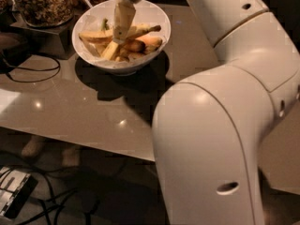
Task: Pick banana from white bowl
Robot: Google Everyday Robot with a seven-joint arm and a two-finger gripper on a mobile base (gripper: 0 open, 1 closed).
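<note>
The white bowl (pixel 154 14) stands on the table at the upper left and holds several bananas. The longest yellow banana (pixel 143 30) lies across the bowl, its dark tip pointing right. Its middle is hidden behind my gripper. Short orange-tinged bananas (pixel 145 43) lie at the front right of the bowl. My gripper (pixel 120 37) slants down into the bowl's middle, reaching the bananas right at the long one.
A glass jar of brown granola (pixel 42 3) stands on a dark tray left of the bowl. A black cable (pixel 33 74) lies on the glossy grey table (pixel 84 111). My large white arm (pixel 220 121) fills the right side. Cables lie on the floor below.
</note>
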